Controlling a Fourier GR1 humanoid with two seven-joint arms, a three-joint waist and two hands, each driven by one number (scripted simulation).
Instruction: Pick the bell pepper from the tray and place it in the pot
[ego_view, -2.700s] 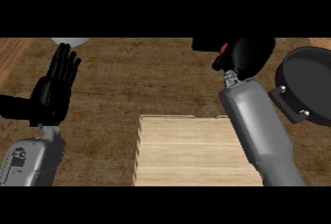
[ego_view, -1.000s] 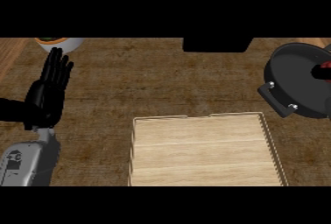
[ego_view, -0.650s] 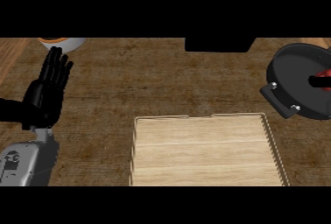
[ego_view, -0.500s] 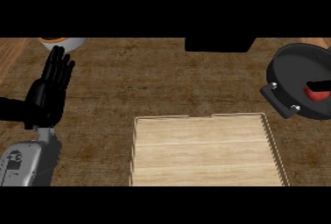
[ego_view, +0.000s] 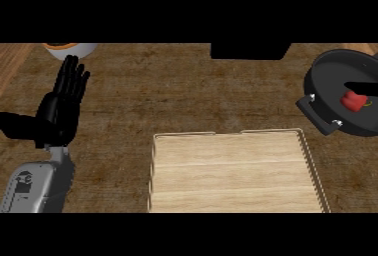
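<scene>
**Pepper sits in the pot, tray is bare**

The brown tabletop (ego_view: 184, 95) fills your view. On it, low and centre, lies the pale wooden tray (ego_view: 229, 175), with nothing in it. At the right edge stands the black pot (ego_view: 336, 67), its handle close to the tray's far corner. Your left hand (ego_view: 59, 110) rests at the left, fingers straight and up, holding nothing. Your right hand is partly in view at the pot, above the pepper, holding nothing.

The red bell pepper (ego_view: 353, 101) lies inside the pot, toward its right side, so the placing looks done. If you must take it again, expect a light, hollow thing with smooth, likely slippery skin, fairly stiff but bruisable. Close fingers and thumb across its broad body, not the stem.
</scene>
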